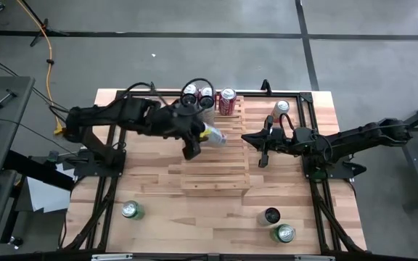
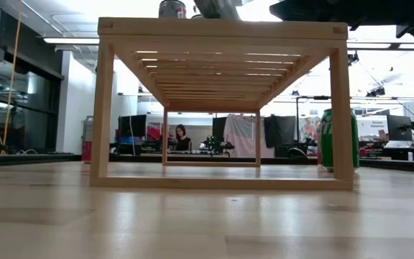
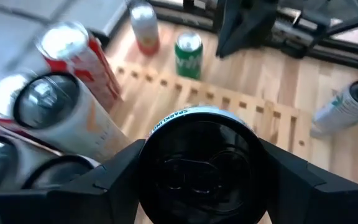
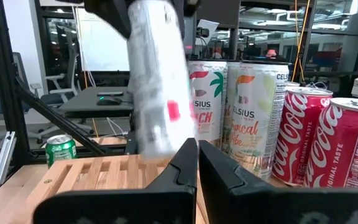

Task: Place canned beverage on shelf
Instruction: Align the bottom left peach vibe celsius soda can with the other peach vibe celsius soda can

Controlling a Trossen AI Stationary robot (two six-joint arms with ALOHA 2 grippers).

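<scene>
Now the white can (image 1: 214, 135) hangs tilted above the shelf (image 1: 216, 177), over its far half, pinched by the left gripper (image 1: 203, 138), whose dark fingers (image 3: 303, 183) clamp either side of the can's body, as the left wrist view shows from behind its dark top. In the right wrist view that can (image 4: 157, 93) is off the slats, leaning, with nothing beneath it but bare rack.

Right behind it the back edge is crowded: two tall Celsius cans (image 4: 232, 106) stand side by side, and next to them two red cola cans (image 4: 328, 146), all upright on the slats. From above, another red can (image 1: 227, 101) sits at the rack's far edge.

The right gripper (image 1: 256, 139) waits above slat height at the shelf's right side, its fingers (image 4: 188, 168) drawn nearly together, holding nothing.

Out on the tabletop (image 1: 151, 225), a silver-topped can (image 1: 281, 109) stands far right, a green can (image 1: 130, 210) near left, and a dark can (image 1: 271, 215) with a green one (image 1: 284, 233) beside it near right.
</scene>
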